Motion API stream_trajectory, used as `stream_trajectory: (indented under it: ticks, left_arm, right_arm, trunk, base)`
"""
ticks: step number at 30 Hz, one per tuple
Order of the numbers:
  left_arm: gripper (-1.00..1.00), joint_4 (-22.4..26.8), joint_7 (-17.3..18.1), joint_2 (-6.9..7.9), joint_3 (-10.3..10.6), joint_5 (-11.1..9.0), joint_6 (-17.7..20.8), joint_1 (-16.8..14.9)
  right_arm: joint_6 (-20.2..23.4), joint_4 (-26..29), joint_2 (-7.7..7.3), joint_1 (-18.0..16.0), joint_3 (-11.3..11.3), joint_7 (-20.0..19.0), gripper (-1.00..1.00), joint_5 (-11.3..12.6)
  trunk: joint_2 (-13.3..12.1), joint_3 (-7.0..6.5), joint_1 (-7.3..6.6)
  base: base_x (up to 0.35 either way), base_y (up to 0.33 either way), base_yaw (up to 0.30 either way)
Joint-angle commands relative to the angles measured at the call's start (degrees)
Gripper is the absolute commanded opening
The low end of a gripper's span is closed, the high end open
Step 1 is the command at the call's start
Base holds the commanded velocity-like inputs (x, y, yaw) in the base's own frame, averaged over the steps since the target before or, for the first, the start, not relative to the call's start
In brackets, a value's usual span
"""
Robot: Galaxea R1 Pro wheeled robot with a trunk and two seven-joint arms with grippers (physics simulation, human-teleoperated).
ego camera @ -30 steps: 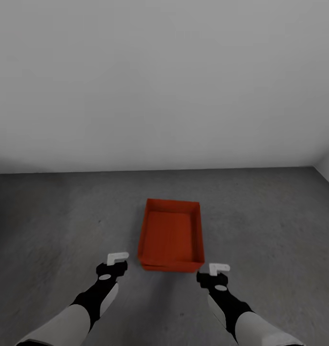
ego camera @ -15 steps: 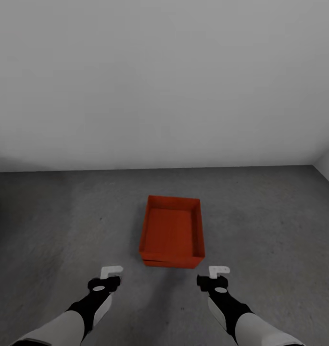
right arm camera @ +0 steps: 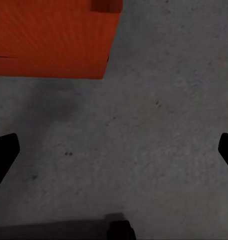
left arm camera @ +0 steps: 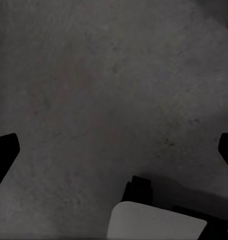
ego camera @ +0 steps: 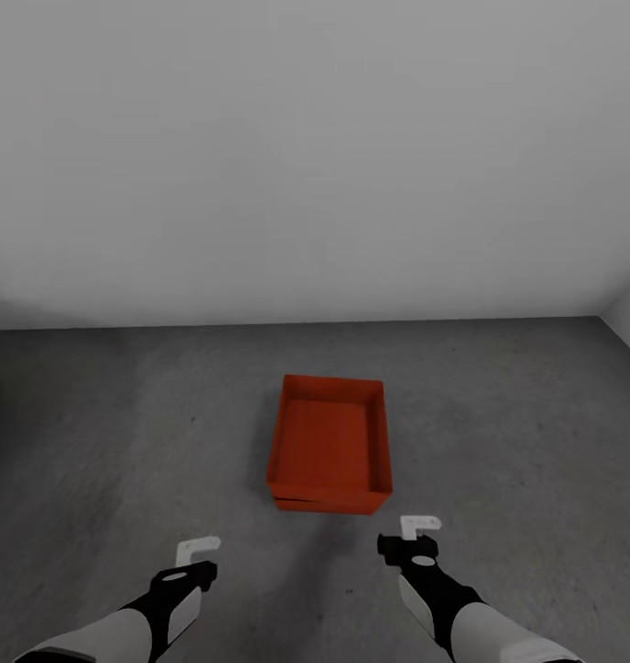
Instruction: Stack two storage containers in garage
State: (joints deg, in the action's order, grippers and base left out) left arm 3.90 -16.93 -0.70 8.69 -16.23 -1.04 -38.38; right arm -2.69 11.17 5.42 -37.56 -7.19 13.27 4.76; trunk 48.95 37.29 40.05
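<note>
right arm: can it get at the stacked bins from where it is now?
Probably yes. The right gripper hangs open just short of the near right corner of the stacked bins, with only bare floor between them and nothing in the way.

Orange-red storage containers, mottled dark grey floor, plain light grey wall

No legible text or markings

White forearms, black wrists, each pincer black-tipped
</note>
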Motion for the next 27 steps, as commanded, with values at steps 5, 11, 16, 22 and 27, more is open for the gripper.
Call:
stream_trajectory:
  ticks: [5, 11, 16, 22, 27]
  left_arm:
    - [1.0, 0.0, -0.2, 0.0, 0.5, -0.8, -0.1, 0.0]
    - [1.0, -0.4, -0.2, 0.0, 0.5, -0.9, 0.0, 0.0]
    - [1.0, -2.5, -0.2, 0.0, 0.5, -0.9, -0.1, 0.0]
    - [1.0, -3.7, -0.2, 0.22, 0.5, -1.2, 0.0, 0.5]
    - [1.0, -3.8, -0.2, 1.13, 0.5, -1.2, -0.1, 0.6]
  right_arm:
    - [-0.2, -0.1, 0.06, 0.0, -0.5, 0.3, 1.0, 0.5]
    - [-0.2, -0.1, 0.05, 0.0, -0.5, 0.4, 1.0, 0.5]
    - [-0.1, -1.3, -0.27, 0.0, -0.5, 0.6, 1.0, 0.5]
    - [-0.7, -7.9, -4.1, 0.0, -0.5, 0.3, 1.0, 0.6]
    - [-0.8, -11.8, -5.92, 0.1, -0.5, 0.1, 1.0, 0.7]
  trunk:
    - [0.0, 0.04, 0.01]
    - [0.0, 0.04, 0.01]
    - [0.0, 0.04, 0.01]
    - [0.0, 0.04, 0.01]
    - [0.0, 0.04, 0.01]
  base:
    - [0.0, 0.0, 0.0]
    - [0.0, 0.0, 0.0]
    - [0.0, 0.0, 0.0]
    - [0.0, 0.0, 0.0]
    - [0.0, 0.0, 0.0]
